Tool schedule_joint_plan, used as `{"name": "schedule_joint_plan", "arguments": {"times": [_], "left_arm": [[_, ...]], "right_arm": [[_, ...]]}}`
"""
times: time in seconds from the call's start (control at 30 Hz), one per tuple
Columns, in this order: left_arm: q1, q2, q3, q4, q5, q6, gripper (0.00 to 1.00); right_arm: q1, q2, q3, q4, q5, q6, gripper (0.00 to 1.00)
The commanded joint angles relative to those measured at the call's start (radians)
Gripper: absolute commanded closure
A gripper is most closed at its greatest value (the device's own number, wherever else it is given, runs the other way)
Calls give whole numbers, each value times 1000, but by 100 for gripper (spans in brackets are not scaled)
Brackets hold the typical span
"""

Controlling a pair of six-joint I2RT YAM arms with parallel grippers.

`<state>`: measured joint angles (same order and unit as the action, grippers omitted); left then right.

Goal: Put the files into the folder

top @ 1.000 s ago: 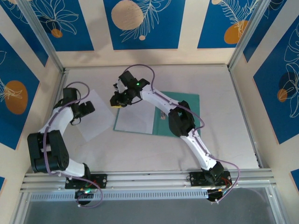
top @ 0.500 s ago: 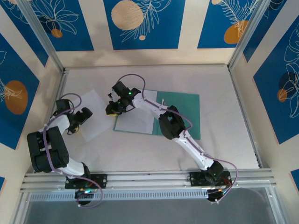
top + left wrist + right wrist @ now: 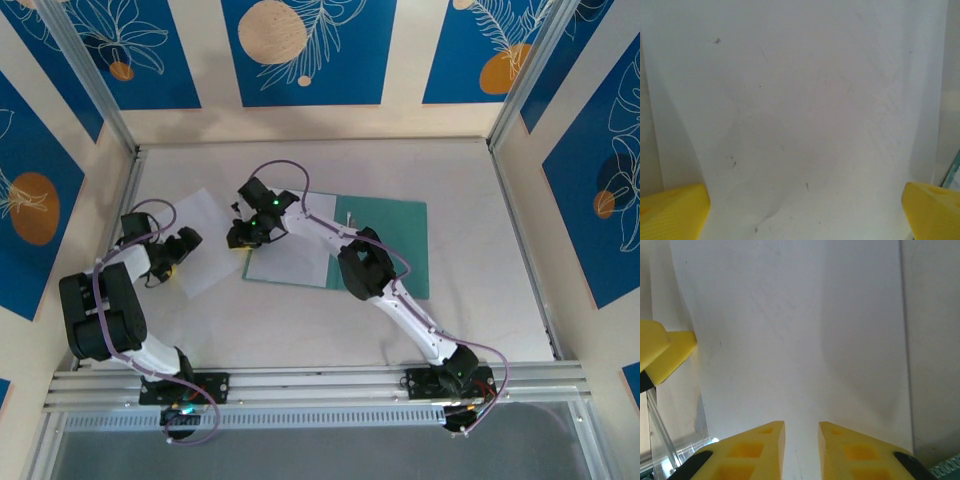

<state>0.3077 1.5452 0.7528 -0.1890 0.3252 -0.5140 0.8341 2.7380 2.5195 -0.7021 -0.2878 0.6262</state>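
- Left gripper (image 3: 168, 262): yellow jaws spread wide, low over the left edge of a plain white rectangular paper sheet (image 3: 207, 228) lying on the pale grey table (image 3: 480, 260).
- Right gripper (image 3: 243, 235): jaws a narrow gap apart, at the left edge of the open thin teal-green card folder (image 3: 395, 225).
- Second white paper sheet (image 3: 290, 262): flat on the folder's left leaf.

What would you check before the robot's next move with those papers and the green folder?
1. Folder lies open: ok.
2. First sheet on its left leaf: ok.
3. Second sheet inside: not ok, it lies on the table, left of the folder.
4. Left claw open above second sheet: ok.
5. Right claw gripping paper: cannot tell; jaws narrowly apart.
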Motion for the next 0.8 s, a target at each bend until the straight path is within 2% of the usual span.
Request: {"name": "schedule_joint_plan", "arguments": {"times": [0.0, 0.13, 0.33, 0.47, 0.6, 0.77], "left_arm": [[10, 37, 12, -35, 41, 27, 0], [11, 35, 21, -55, 21, 36, 0], [11, -43, 26, -127, -138, 48, 0], [13, -50, 34, -159, -202, 57, 0], [13, -30, 34, -155, -199, 57, 0], [14, -2, 21, -106, -115, 51, 0]], "right_arm": [[10, 19, -24, -40, -14, -10, 74], [13, 16, -31, -43, -29, 1, 74], [14, 12, -39, -39, -37, 11, 74], [15, 12, -45, -34, -43, 18, 74], [20, 11, -47, -39, -46, 20, 74], [25, 8, -54, -43, -58, 22, 74]]}}
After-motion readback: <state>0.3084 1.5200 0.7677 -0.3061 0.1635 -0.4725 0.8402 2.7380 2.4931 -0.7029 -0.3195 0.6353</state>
